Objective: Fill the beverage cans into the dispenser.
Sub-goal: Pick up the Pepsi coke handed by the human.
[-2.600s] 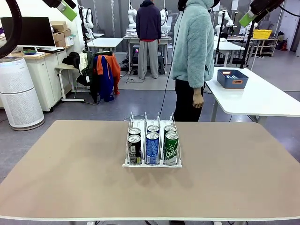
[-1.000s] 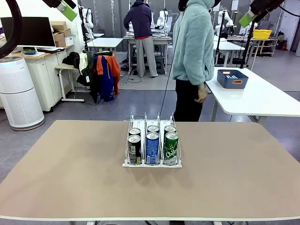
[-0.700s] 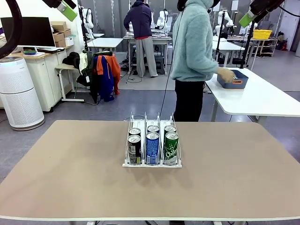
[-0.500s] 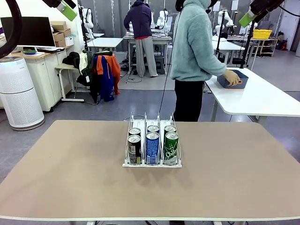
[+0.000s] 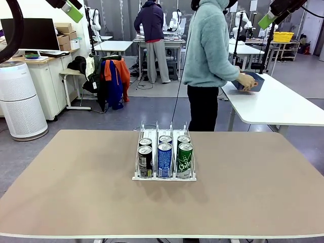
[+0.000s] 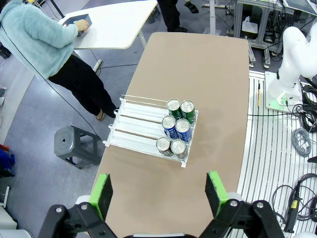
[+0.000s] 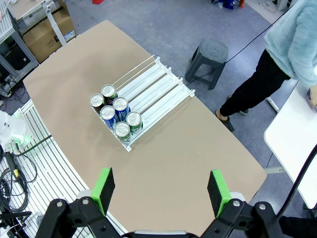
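The left jaws stand wide apart, high above the bench (image 5: 76,177), with the left green pad (image 5: 72,11) showing at the upper left corner of the front view; in the left wrist view the two pads (image 6: 102,193) are spread with nothing between them; the white rack (image 5: 164,177) sits at the middle of the bench, its low lip toward the robot; six cans stand upright in it, two per lane, crowded up against that lip; the left lane has two dark cans (image 5: 145,161), the middle lane two blue cans (image 5: 165,159), the right lane two green cans (image 5: 184,159); beyond the bench's far edge a person (image 5: 207,50) in a pale fleece top is turned toward a white side bench (image 5: 283,106), a hand (image 5: 246,81) on a blue bin (image 5: 257,81); the right jaws are likewise wide apart and hold nothing, high at the upper right, the right green pad (image 5: 267,20) in sight.
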